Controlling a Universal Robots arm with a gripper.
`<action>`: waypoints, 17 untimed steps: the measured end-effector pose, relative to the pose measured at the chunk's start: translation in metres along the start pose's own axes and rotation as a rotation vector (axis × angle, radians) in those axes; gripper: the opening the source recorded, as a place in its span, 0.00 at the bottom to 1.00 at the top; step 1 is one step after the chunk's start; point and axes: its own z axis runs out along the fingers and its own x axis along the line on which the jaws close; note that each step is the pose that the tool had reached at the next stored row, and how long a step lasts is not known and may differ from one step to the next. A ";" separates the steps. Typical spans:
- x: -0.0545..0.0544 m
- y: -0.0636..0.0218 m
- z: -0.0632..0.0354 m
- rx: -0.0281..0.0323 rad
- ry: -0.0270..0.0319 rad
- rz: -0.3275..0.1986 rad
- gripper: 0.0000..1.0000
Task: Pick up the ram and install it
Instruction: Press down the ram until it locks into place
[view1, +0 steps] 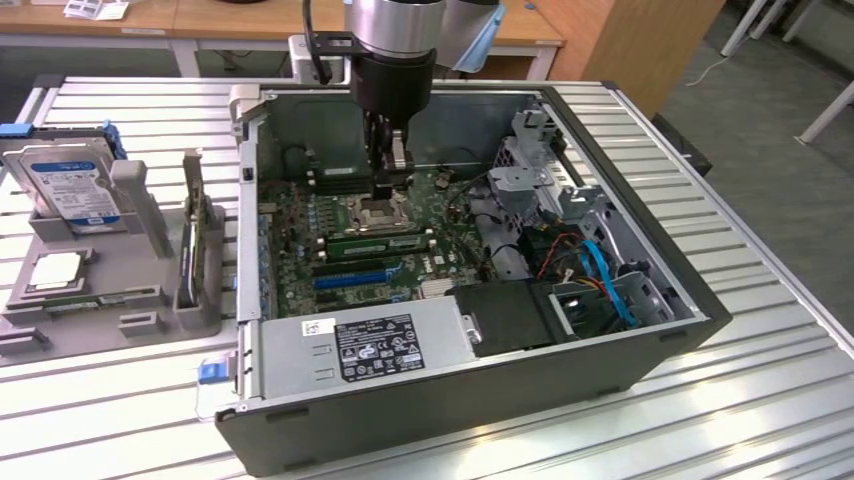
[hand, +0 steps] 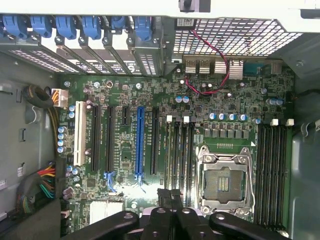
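Note:
The ram (view1: 380, 240), a long thin green stick, lies along the black memory slots just in front of the empty processor socket (view1: 378, 212) inside the open computer case (view1: 694, 300). My gripper (view1: 390, 185) hangs straight down into the case, above the socket's far side and a little beyond the ram. In the wrist view its black fingers (hand: 170, 196) are pressed together with nothing between them, over the end of the memory slots (hand: 180, 150) beside the socket (hand: 222, 182). The gripper is shut and holds nothing that I can see.
On the exterior view's left, a grey holder (view1: 134, 300) carries a hard drive (view1: 67, 185), a square processor chip (view1: 54, 270) and a thin card (view1: 194, 250) on edge. A power supply (view1: 360, 345), a drive cage (view1: 534, 170) and blue cables (view1: 594, 265) crowd the case.

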 end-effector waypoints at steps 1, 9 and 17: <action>0.000 0.0000 0.0000 0.0000 0.0000 0.000 0.11; 0.000 -0.0008 -0.0001 -0.0001 0.0001 0.000 0.11; 0.000 -0.0339 -0.0002 0.0002 -0.0010 -0.007 0.11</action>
